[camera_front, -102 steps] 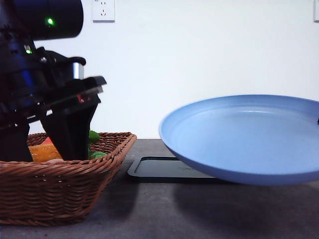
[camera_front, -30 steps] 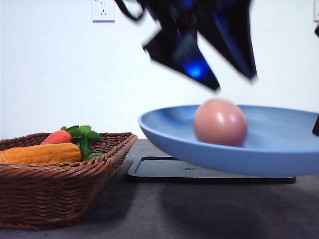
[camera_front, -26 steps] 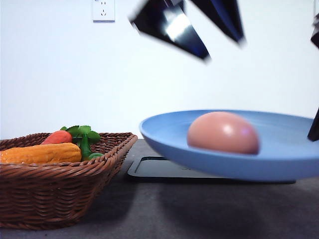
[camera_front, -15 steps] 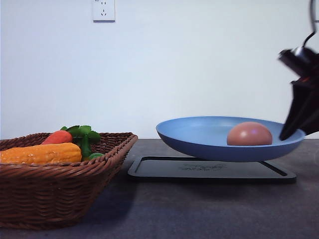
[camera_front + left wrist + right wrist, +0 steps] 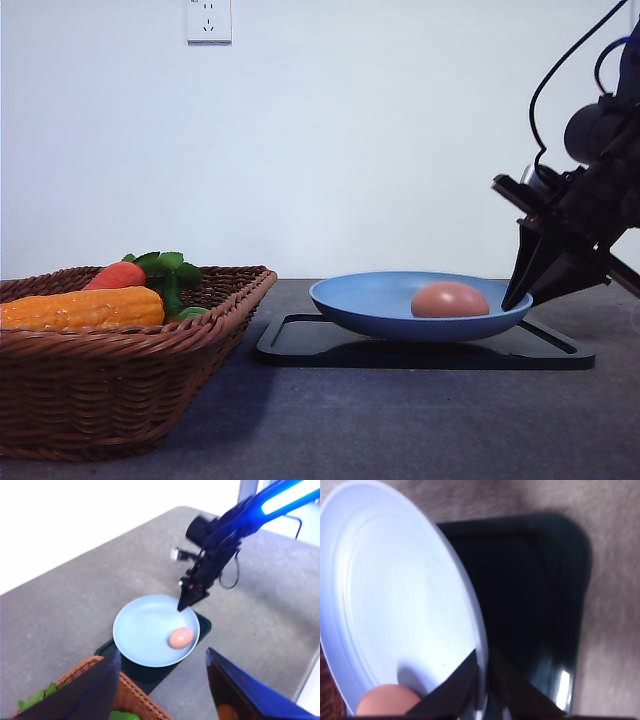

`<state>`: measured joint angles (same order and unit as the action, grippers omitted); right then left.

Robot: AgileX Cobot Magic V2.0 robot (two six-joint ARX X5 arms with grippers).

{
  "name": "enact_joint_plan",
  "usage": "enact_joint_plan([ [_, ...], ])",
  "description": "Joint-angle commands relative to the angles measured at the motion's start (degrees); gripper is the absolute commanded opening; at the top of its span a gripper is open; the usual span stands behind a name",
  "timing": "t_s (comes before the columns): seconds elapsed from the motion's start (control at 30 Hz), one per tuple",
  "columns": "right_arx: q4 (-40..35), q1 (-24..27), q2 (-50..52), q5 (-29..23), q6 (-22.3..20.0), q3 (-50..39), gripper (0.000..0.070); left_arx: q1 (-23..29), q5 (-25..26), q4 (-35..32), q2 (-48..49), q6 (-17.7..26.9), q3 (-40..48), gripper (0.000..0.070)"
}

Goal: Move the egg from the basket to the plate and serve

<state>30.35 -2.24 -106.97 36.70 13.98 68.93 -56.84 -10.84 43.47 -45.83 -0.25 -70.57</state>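
Woven wicker basket (image 5: 120, 350); matte plate (image 5: 380, 305); smooth egg (image 5: 450, 300).

A black tray (image 5: 300, 348) lies flat on the grey table (image 5: 400, 420). At 9 o'clock from it, 1 carrot (image 5: 113, 275) rests beside 1 corn cob (image 5: 80, 307). A wall socket (image 5: 208, 20) sits at 11 o'clock.

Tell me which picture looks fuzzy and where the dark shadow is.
Right wrist view: fuzzy, the table smeared, the black tray soft-edged. Left wrist view: a bit soft too. Front view: sharp, with a dark shadow on the tray under the plate.
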Motion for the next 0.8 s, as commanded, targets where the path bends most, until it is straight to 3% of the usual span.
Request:
enact_joint_plan([
  [0.0,-0.1,-0.2,-1.7,0.8,1.0,1.6,0.0,-0.4,-0.4,-0.5,0.0,-0.7,-1.2,0.0337],
  [0.2,0.2,-0.2,-3.1,-1.9,0.9,1.7,0.002,-0.4,-0.4,0.2,0.2,-1.2,-1.2,0.0337],
  [0.4,0.2,-0.1,-3.1,-3.7,0.1,1.8,0.0214,-0.4,-0.8,0.8,0.1,-1.6,-1.2,0.0337],
  [0.77,6.3,2.4,-0.1,-3.7,-3.8,8.2,0.0226,-0.4,-1.1,0.6,-0.4,-1.6,-1.2,0.0337],
])
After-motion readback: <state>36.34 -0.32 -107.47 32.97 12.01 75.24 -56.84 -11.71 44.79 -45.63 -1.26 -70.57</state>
